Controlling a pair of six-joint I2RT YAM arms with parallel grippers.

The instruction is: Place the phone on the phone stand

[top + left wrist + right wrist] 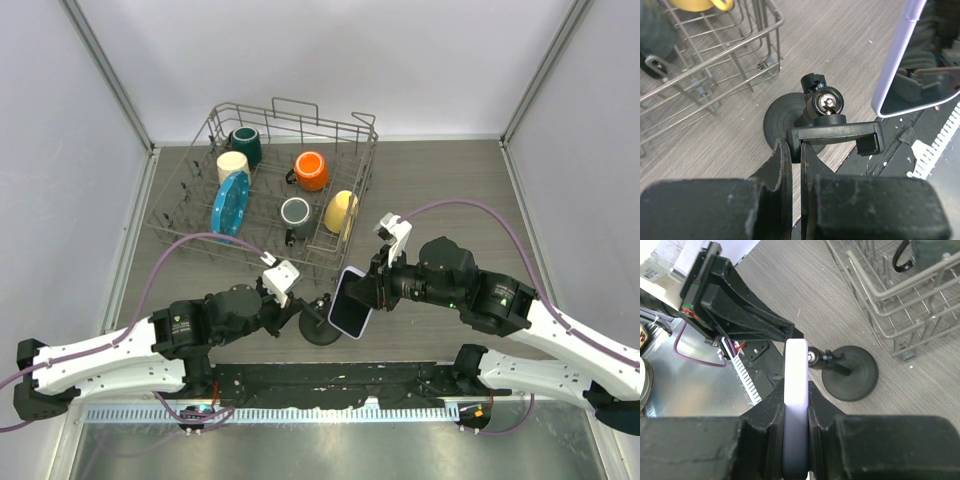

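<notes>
The phone [350, 304], with a pale lilac rim, is held tilted on edge just right of the phone stand [320, 326]. My right gripper [368, 290] is shut on it; the right wrist view shows the phone's edge [795, 370] clamped between both fingers, above and left of the stand's disc base [852, 375]. My left gripper [298, 312] is shut on the left end of the stand's black cradle bar [835, 134]. In the left wrist view the gripper [795, 146] pinches that bar, the disc base [780, 120] lies beyond it, and the phone [897, 65] hangs at upper right.
A wire dish rack [190, 215] stands at the back left, holding an orange mug [311, 170], a yellow mug [341, 211], a grey mug [296, 212], a blue plate [230, 203] and other mugs. Its corner [765, 60] is close to the stand. The table's near edge [330, 412] is just below.
</notes>
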